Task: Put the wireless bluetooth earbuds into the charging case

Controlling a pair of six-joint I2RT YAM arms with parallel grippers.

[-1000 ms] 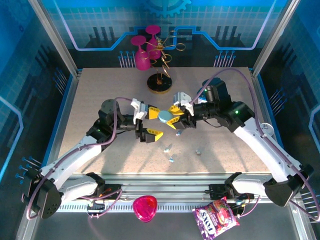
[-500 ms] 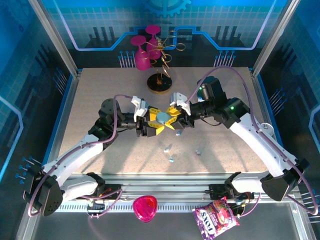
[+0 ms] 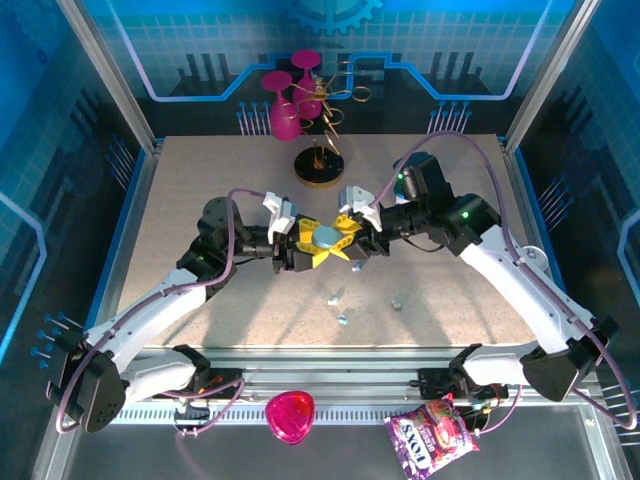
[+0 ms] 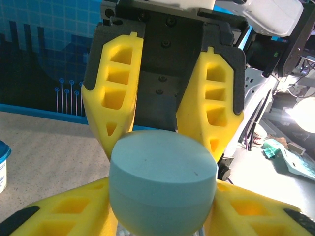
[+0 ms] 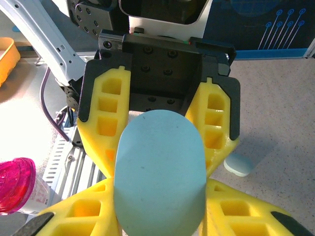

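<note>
**Top view.** Charging case [image 3: 327, 236], a light blue pebble, held off the table [image 3: 200, 170] near its middle. Left gripper [image 3: 313, 243] on the case's left side, right gripper [image 3: 346, 238] on its right side. The yellow fingers of both meet around the case.
Earbuds [image 3: 343, 319]: four tiny pale specks make out, loose on the table on the arm-base side of the case. Two lie close together almost straight below it. The third is off to the right of those, the fourth just by the grippers. None touches the case.

**Left wrist view.** Case [image 4: 162, 167] dead centre. Left gripper [image 4: 162, 196] has its own jaws pressed to the case's lower flanks, clamped on it. Right gripper [image 4: 164, 135] faces in from beyond the case, a finger on each upper side.

**Right wrist view.** Case [image 5: 160, 162] centre again. Right gripper [image 5: 160, 196] jaws clamped on its lower sides. Left gripper [image 5: 160, 147] opposite, fingers hugging the far sides. A second pale blue pebble piece [image 5: 237, 164] lies on the table just right of the case.
</note>
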